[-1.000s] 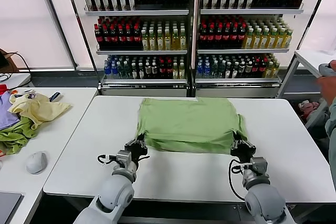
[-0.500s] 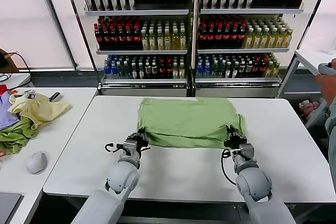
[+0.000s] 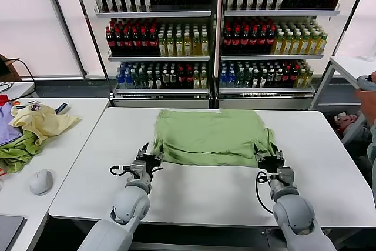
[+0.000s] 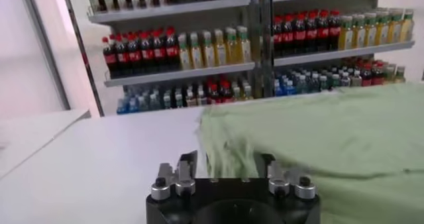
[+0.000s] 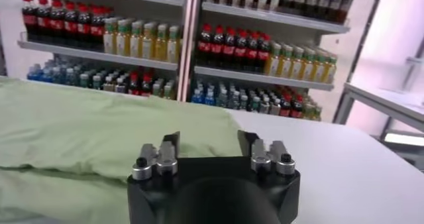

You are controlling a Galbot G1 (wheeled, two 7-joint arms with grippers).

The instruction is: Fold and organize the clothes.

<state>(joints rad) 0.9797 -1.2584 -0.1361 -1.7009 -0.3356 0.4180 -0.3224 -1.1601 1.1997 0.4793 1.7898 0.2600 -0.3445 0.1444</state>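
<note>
Your left pincer sits at the near left corner of the shirt, jaws spread wide and gripping nothing; in its wrist view the cloth edge lies between the two fingers without being pinched. Your right pincer sits at the shirt's near right corner, jaws likewise spread and empty, with the folded edge just ahead of its fingers.

The shirt lies flat in the middle of the white desk, its near hem doubled over into a band, so a first fold looks made and further folds remain.

What could go wrong from here: both pincers are right against the hem, so pulling them back low could drag the cloth and undo the fold. At the shirt's right edge a little cloth is rumpled at the near corner; if you fold again without tucking it, the result will probably come out lopsided. A regrasp that takes only the top layer would peel the fold open rather than carry it.

Counted: one shirt, two pincers, one desk beneath them. To the left of the shirt stands a second desk carrying one heap of other cloths and one computer mouse. Behind the shirt stand two shelf units of bottles, too many to count.
</note>
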